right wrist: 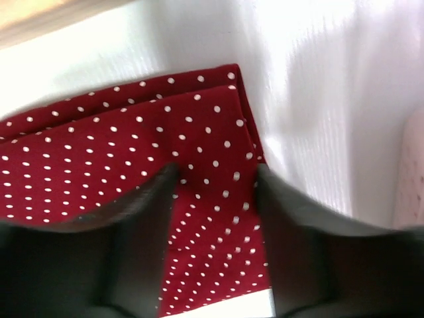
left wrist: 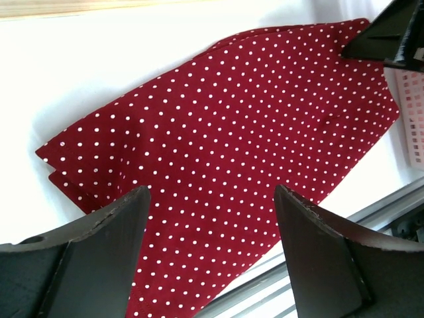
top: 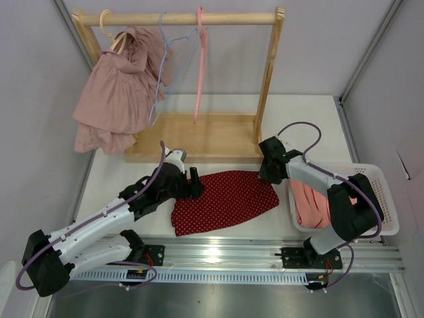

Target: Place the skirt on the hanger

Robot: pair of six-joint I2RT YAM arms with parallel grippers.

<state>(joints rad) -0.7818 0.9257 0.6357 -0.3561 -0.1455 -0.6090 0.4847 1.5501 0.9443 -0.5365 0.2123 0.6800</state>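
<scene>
On the desk (top: 311, 126), the skirt (top: 225, 199) is flanked: left claw (top: 197, 183) released at nine o'clock, right claw (top: 268, 174) closing at three.

Ahead of me stands a light wooden clothes rack (top: 268, 86) on the white table (top: 318, 109), with a crumpled dusty-pink garment (top: 116, 99) hanging at its left end. To my right sits a white slatted plastic basket (top: 391, 212) (salmon-pink cloth (top: 310, 202) bundled inside).

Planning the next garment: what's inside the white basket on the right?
Bunched pink cloth lies in the left part of the basket. The right arm covers the middle, so anything there, or under the cloth, cannot be seen.
</scene>
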